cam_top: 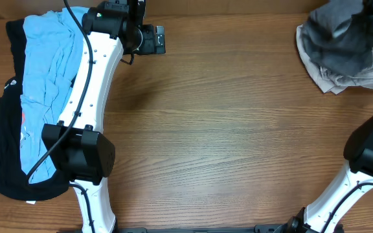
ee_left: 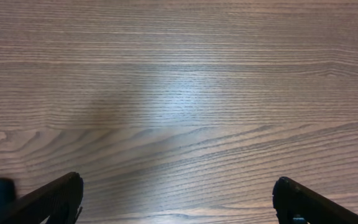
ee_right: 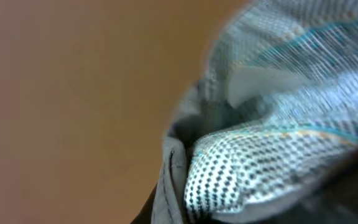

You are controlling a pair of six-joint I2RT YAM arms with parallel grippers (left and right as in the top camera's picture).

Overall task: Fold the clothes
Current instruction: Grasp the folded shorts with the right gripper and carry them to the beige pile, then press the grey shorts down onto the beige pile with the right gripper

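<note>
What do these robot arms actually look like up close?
The left arm and right arm are slim white links joined by chunky, rounded black joints. Black cables loop along the left arm. The left gripper has black, blunt, wedge-shaped fingers.

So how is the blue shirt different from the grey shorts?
The blue shirt lies stretched out long on the left; the grey shorts sit bunched in a heap on the far right. The shirt rests on a black garment, the shorts are over a pale one. The shorts show pale lining; the shirt does not. Neither is folded.
</note>
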